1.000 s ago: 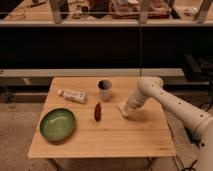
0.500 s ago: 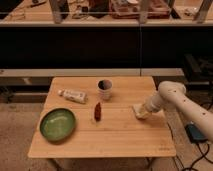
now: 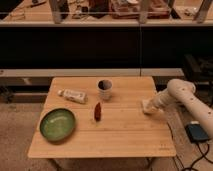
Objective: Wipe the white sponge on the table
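Rightward, end effector (image 3: 148, 106) at white sponge (image 3: 145, 105), table (image 3: 120, 135) edge

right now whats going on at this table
A one-armed robot is working a white sponge on the wooden table. Its gripper is down at the sponge near the table's right edge, with the arm reaching in from the right. Elsewhere on the table stand a cup, a white tube, a small red item and a green plate, none of them being handled.
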Motion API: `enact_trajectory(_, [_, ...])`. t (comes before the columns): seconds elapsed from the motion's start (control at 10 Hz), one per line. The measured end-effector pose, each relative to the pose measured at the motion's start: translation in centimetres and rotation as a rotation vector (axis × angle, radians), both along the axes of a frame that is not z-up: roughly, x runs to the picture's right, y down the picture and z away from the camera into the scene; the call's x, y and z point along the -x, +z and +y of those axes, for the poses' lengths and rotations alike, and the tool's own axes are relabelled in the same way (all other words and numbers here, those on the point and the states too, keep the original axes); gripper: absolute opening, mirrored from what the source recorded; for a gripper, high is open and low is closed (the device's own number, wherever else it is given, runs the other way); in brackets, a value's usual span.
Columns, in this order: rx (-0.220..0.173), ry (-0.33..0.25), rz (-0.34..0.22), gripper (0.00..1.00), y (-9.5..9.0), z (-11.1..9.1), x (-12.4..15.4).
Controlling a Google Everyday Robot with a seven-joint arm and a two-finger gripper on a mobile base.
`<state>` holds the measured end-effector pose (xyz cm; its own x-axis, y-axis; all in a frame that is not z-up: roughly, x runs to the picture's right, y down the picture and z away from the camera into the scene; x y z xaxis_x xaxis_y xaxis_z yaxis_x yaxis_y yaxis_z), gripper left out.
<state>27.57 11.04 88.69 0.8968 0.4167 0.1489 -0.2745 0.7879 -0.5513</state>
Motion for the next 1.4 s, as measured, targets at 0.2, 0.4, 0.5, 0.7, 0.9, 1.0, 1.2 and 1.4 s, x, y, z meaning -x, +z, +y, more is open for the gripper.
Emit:
enact_trajectory(0.2, [0.004,-0.051,-0.013,0.0,1.1,-1.2,2.5])
enact_trajectory(0.4, [0.022,-0.119,-0.045,0.0,2.2,-1.6,7.1])
enact_trajectory(0.5, [0.034,-0.162,-0.069,0.0,2.6,-1.4,9.7])
enact_trajectory(0.7, [0.061,-0.242,-0.121,0.0,2.7,-0.7,13.7])
enact_trajectory(0.9, [0.094,-0.309,-0.171,0.0,2.1,0.7,17.0])
enact_trajectory(1.0, [0.095,-0.304,-0.169,0.0,2.0,0.6,16.8])
enact_trajectory(1.2, [0.096,-0.307,-0.169,0.0,2.0,0.7,16.9])
enact_trajectory(1.4, [0.126,-0.304,-0.174,0.0,1.1,1.6,15.7])
